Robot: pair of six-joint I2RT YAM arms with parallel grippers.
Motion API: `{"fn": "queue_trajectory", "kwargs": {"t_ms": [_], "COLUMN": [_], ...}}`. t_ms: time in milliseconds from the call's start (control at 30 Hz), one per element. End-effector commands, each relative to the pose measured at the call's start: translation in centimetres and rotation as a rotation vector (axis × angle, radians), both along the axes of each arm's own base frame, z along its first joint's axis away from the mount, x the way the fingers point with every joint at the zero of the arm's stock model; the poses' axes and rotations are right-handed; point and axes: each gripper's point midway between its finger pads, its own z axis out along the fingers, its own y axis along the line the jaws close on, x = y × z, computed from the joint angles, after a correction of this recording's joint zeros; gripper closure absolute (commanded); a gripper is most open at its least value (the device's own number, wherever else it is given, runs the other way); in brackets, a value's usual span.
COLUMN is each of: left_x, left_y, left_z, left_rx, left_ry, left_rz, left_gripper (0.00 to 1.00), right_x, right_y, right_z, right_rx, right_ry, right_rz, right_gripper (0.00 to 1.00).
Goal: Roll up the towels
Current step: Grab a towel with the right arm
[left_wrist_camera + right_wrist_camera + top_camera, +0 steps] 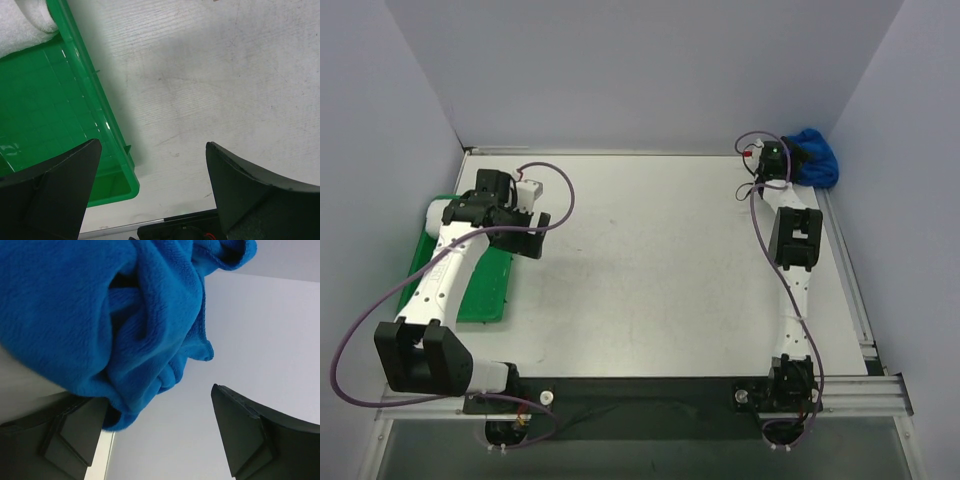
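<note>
While the right fingers [240, 435] stand apart, a hanging fold of the crumpled royal blue terry-cloth towel [75, 315] is seen between them, its lower edge lying against one of them; nothing is clamped. The towel is bunched in the far right corner of the table [650, 270], close against the wall. The step in hand is judged to be the taking up of this towel. It would be done well if one edge or corner were caught rather than the whole bundle, so that the cloth could be drawn clear of the corner and spread flat on the open middle before any rolling is begun.

The left fingers [250, 190] are held wide apart and empty above the table, just beside a corner of the flat green plastic tray [107, 125]. The white fluffy towel [20, 25] is seen in that tray, at its far end, a rounded end showing.

The table is pale grey, matte and faintly scuffed, and it is enclosed by plain pale walls [650, 70] on three sides.
</note>
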Motion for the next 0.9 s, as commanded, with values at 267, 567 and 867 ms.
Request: {"fn": "queue_trajectory", "kwargs": {"t_ms": [267, 567, 867], "left_x": [1.3, 1.1, 0.7], "left_y": [0.4, -1.0, -3.4], "left_z": [1.3, 3.0, 6.9], "left_rx": [0.028, -0.045, -0.217], "left_ry": [-0.018, -0.039, -0.109], "left_rz": [0.030, -0.022, -0.114], "left_gripper": [0.03, 0.03, 0.03], "right_x": [1.2, -0.1, -9.9], "right_y": [-1.2, 3.0, 13.3], "right_z": [-5.1, 3.0, 9.0], "right_rx": [0.029, 0.076, 0.388], "right_ry": [0.091, 0.003, 0.150], "right_rz": [0.117, 0.138, 0.219], "right_gripper": [0.81, 1.00, 1.00]}}
